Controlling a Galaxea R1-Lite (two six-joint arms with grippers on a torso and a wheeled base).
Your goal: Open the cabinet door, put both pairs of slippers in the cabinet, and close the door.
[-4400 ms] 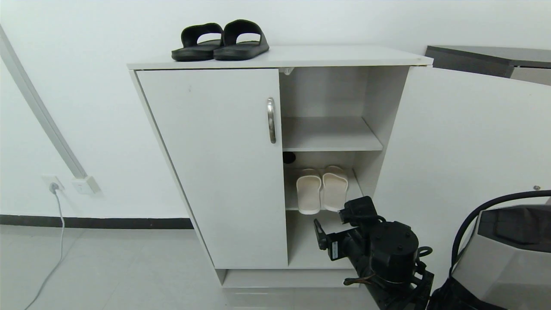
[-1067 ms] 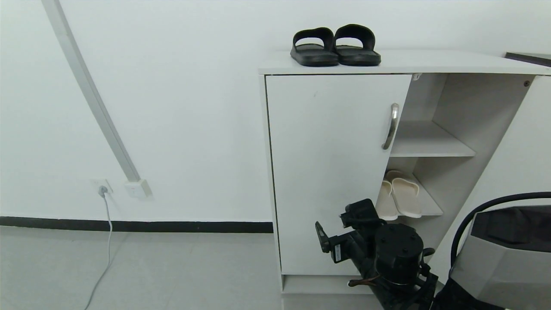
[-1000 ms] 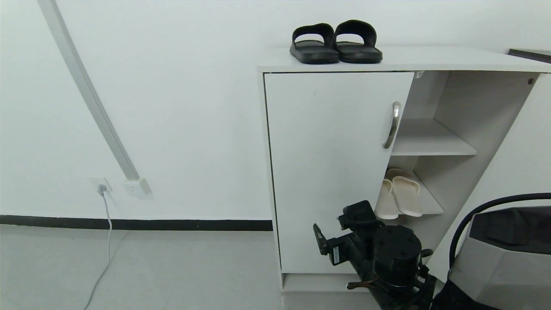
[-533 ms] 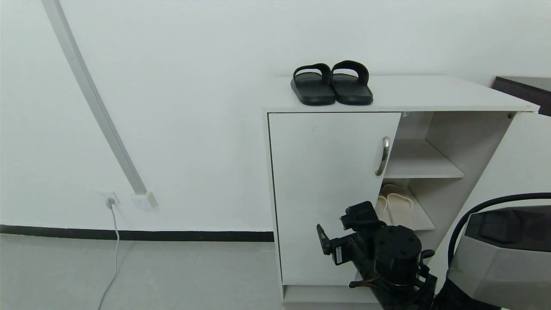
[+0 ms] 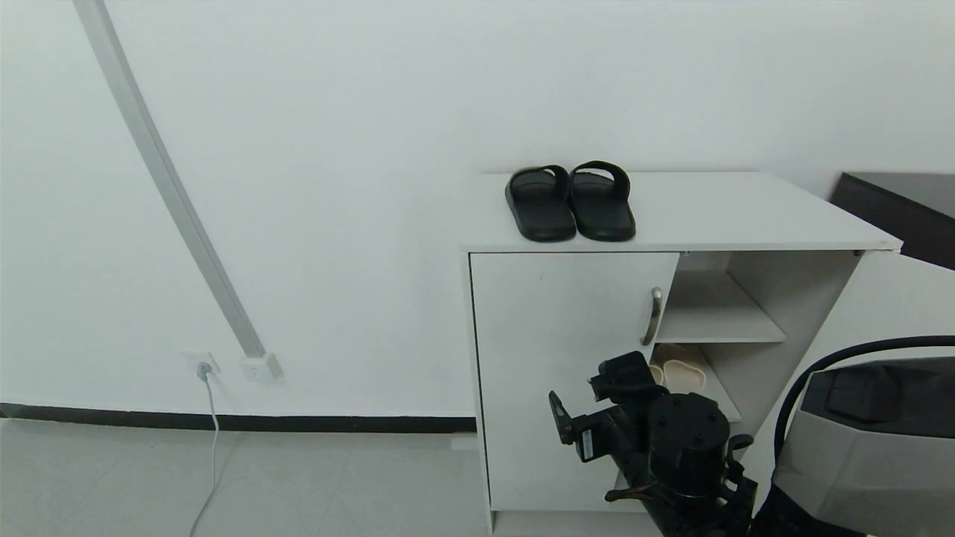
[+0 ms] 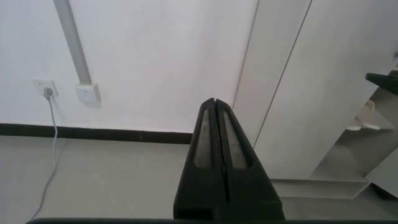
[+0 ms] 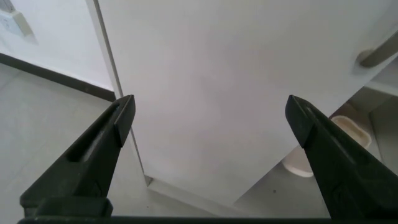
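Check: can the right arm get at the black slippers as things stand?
Probably yes. The black slippers lie uncovered near the front of the cabinet top, nothing around them. The right gripper is open and empty, but low, facing the closed door; the arm must rise a good way.

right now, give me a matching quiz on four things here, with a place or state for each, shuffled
Column one:
1. pair of black open-toed slide slippers
2. pair of cream slippers
3. left pincer
4. right pincer

Column two:
a. open
b. on top of the white cabinet
c. shut
d. on a shelf inside the cabinet

Pairs: 1-b, 2-d, 3-c, 4-a
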